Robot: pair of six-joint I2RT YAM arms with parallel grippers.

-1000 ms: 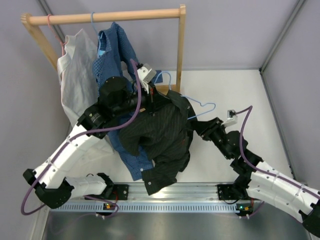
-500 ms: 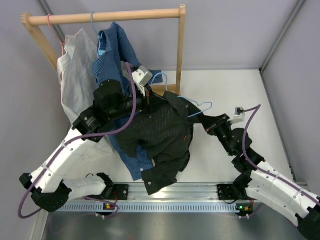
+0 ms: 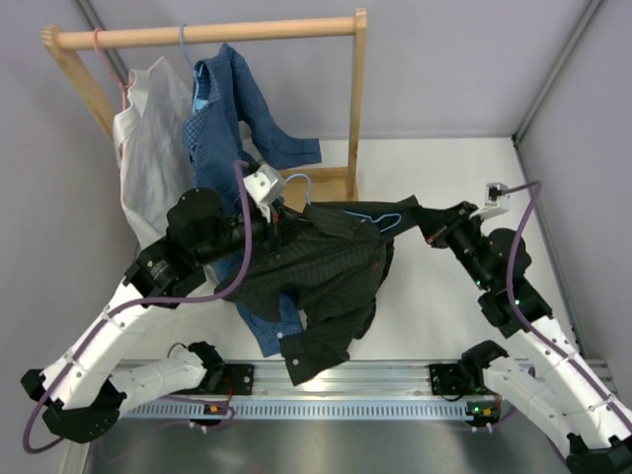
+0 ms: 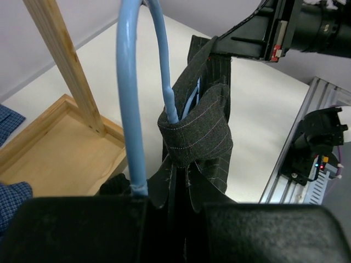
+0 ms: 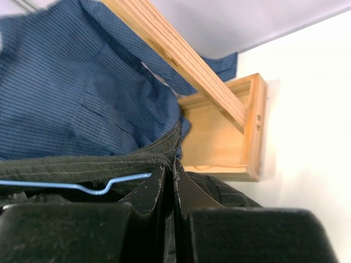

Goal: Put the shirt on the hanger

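Observation:
The black pinstriped shirt (image 3: 326,276) hangs spread between both grippers above the table. My left gripper (image 3: 284,219) is shut on its collar (image 4: 197,131), where the neck of the light-blue hanger (image 4: 127,98) goes down into the fabric. The hanger's hook (image 3: 299,180) sticks up behind this gripper. My right gripper (image 3: 427,225) is shut on the shirt's right shoulder edge (image 5: 159,159) and holds it stretched to the right. Much of the hanger's right arm shows towards that shoulder, and also in the right wrist view (image 5: 66,185). Only part of the frame is hidden under the shirt.
A wooden clothes rack (image 3: 207,35) stands at the back, its post (image 3: 355,99) and base (image 5: 230,131) just behind the hanger. A blue patterned shirt (image 3: 227,99) and a pale grey shirt (image 3: 148,148) hang on it. A metal rail (image 3: 336,405) runs along the near edge.
My right gripper has pulled the shirt's shoulder to the right and back, over the hanger's right arm. My left gripper has shifted left and nearer with the collar and hanger.

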